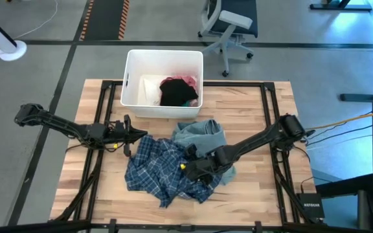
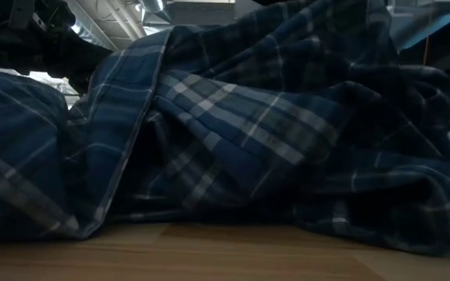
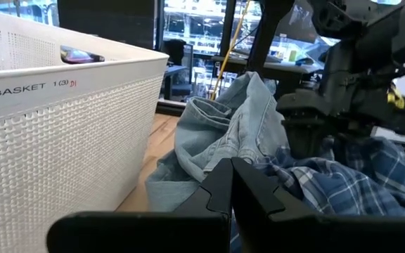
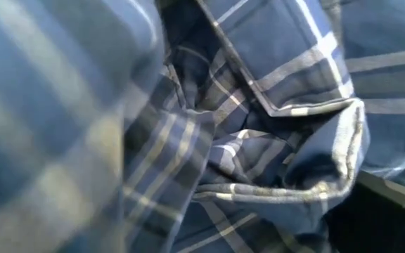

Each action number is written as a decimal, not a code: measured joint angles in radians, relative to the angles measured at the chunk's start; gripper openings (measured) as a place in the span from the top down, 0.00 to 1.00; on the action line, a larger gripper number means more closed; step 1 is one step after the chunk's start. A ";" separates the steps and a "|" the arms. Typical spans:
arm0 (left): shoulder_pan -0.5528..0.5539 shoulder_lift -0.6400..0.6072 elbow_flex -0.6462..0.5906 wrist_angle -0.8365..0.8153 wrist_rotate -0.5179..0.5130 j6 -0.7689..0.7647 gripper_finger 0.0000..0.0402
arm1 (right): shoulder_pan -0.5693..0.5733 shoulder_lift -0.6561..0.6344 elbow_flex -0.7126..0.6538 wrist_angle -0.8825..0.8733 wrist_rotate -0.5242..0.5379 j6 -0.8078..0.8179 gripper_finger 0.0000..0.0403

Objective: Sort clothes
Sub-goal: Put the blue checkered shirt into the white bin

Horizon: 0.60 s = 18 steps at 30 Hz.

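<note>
I look down on a wooden worktop (image 1: 251, 188) with my two dark arms reaching in from either side. A navy and white plaid shirt (image 1: 164, 171) lies crumpled in a heap near the middle of the worktop. Touching it on the far side is a light blue denim piece (image 1: 203, 133), bunched up between the shirt and a white plastic basket (image 1: 129, 84) that stands at the far edge of the worktop. Inside the basket lie a black garment (image 1: 173, 89), something pink (image 1: 188, 80) behind it and a white piece (image 1: 149, 89) to one side.

My right tool (image 1: 193, 169) is down on the plaid shirt, near the middle of the heap, with its jaws spread wide; I cannot tell whether any fabric is caught between them. Its own camera shows only folds of plaid cloth very close up.

My left tool (image 1: 129, 137) sits at the left edge of the shirt, raised well above the worktop, with its fingers (image 3: 220, 190) closed together and holding nothing. Past those fingers I see the woven side of the basket, the denim piece and the plaid shirt, with my right arm beyond them.

From worktop level, the plaid shirt fills nearly the whole view
</note>
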 joint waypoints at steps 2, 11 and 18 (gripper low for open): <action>0.000 0.000 0.000 0.000 0.000 -0.002 1.00 | 0.000 0.008 0.000 -0.002 0.006 -0.011 0.07; 0.000 0.000 0.000 0.000 0.000 0.011 1.00 | 0.002 0.013 0.000 -0.002 0.021 -0.026 0.35; 0.000 0.000 0.000 0.000 0.000 0.010 1.00 | 0.002 0.013 0.020 -0.019 0.034 -0.030 0.78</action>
